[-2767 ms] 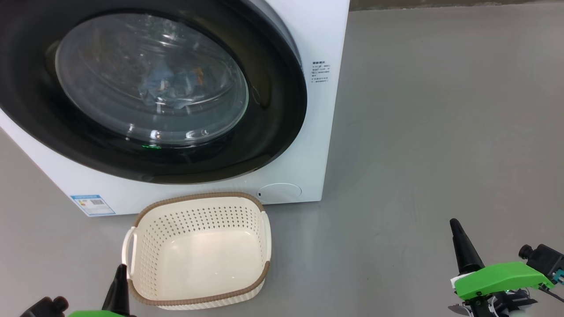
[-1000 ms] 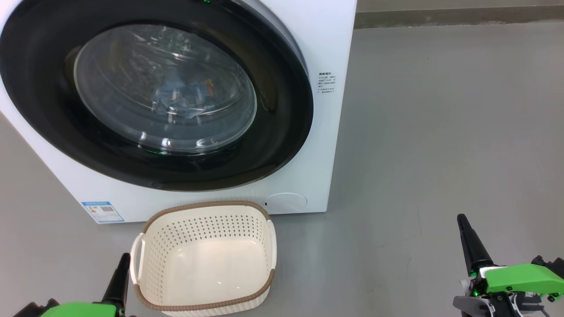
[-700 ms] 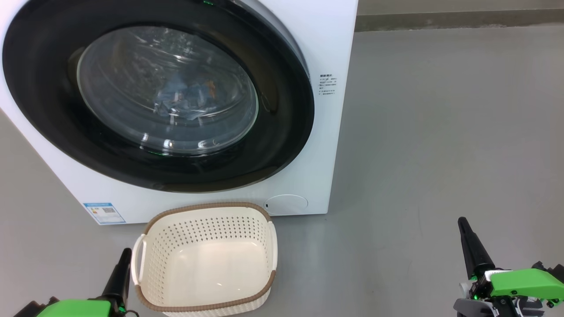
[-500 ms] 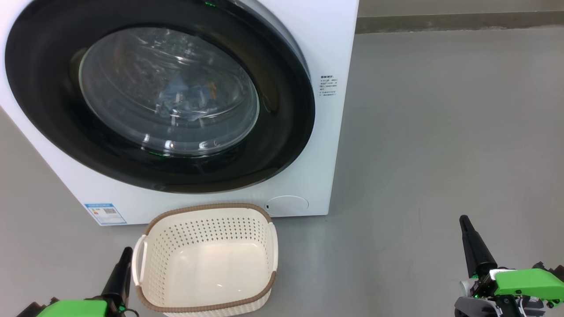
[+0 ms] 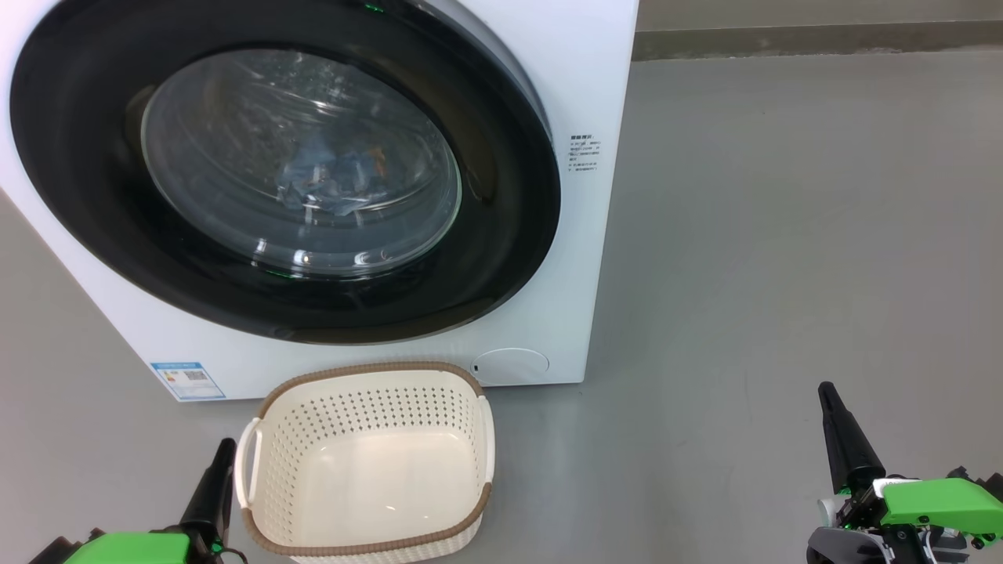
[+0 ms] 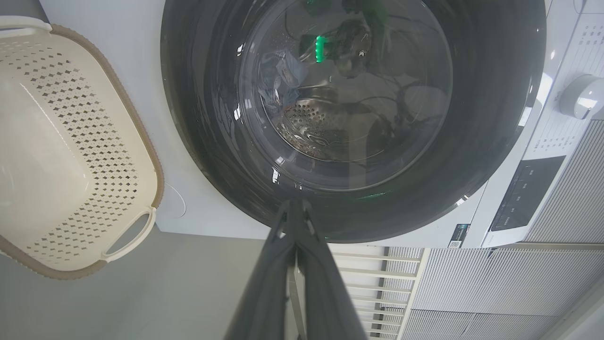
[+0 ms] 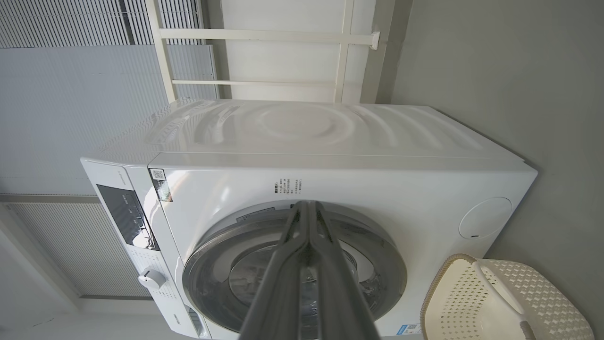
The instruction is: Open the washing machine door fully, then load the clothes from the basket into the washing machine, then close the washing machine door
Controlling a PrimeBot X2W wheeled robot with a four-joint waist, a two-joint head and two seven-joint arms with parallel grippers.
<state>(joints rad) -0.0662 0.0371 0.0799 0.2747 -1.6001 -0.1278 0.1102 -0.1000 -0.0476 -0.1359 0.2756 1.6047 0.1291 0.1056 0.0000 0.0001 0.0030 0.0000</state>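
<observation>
The head view looks steeply down, close, at the washing machine (image 5: 584, 235) and basket (image 5: 364, 368). Both wrist views, rolled sideways, face that same machine front from low down, basket included.

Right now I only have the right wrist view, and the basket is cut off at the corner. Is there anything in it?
Observer: No. The head view looks down into the basket: its floor is bare and nothing lies in it.
Operator: So where are the clothes?
Observer: A light blue garment with a bit of orange print shows through the glass of the shut washing machine door. I cannot make out a second garment.
</observation>
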